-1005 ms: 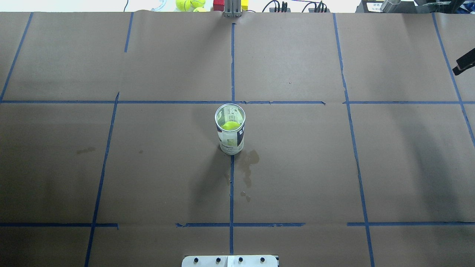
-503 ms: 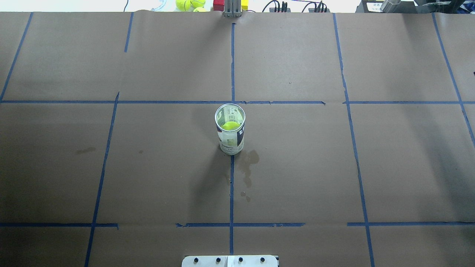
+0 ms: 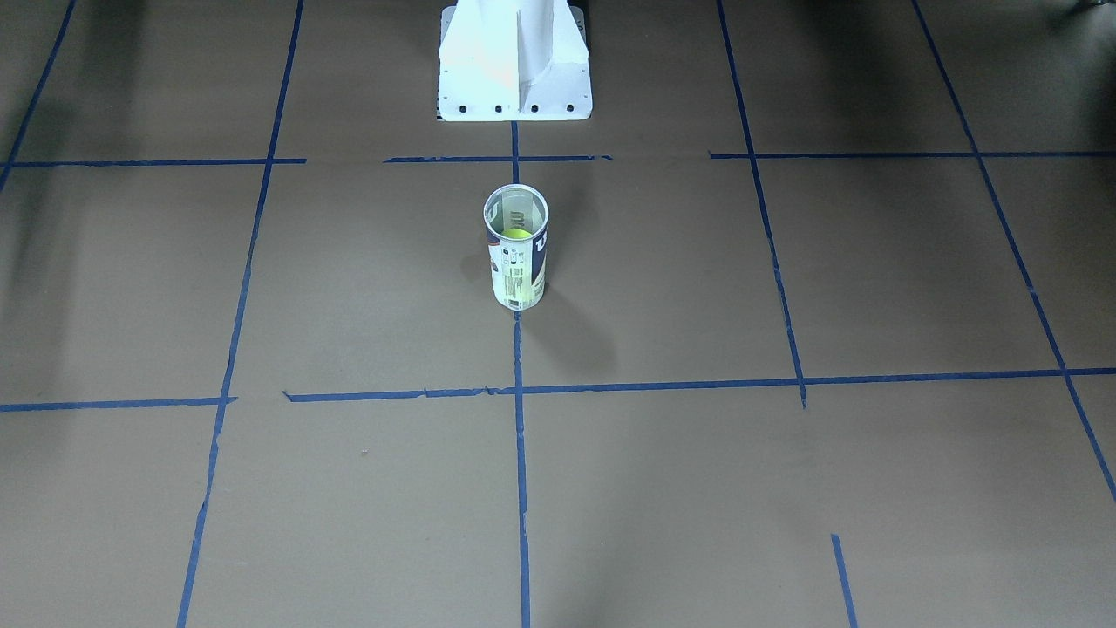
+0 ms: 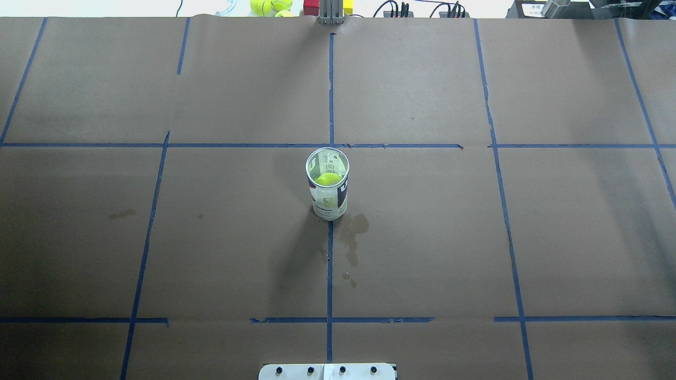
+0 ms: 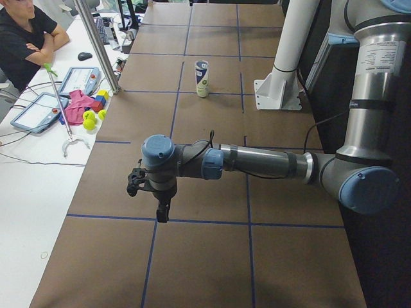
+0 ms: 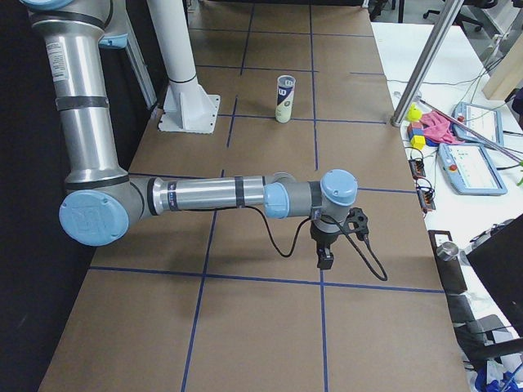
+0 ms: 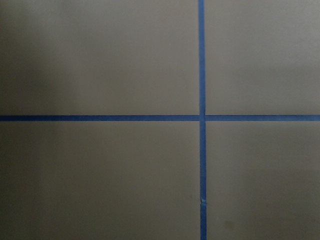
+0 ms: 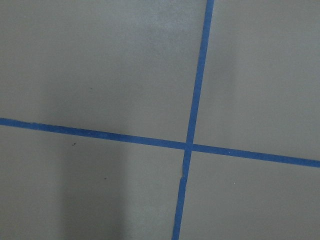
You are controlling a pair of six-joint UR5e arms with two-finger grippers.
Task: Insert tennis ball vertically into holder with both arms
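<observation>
I find the holder point(image 4: 327, 198) standing upright at the centre of the table point(image 4: 237, 237), on a blue tape line point(image 4: 330, 95). It is a clear can with a white and navy label and an open silver rim. The tennis ball point(image 4: 328, 179), neon yellow-green, sits well down inside it. A dark stain point(image 4: 353, 232) marks the paper just beside its base.

The left gripper point(image 5: 162, 208) and right gripper point(image 6: 325, 257) point down over the table, each well apart from the holder. Only the side views show them, and their fingers are apart.

A second ago a black part of the right gripper showed at the overhead view's right edge; it has since left that view. Holder and ball have not shifted.
</observation>
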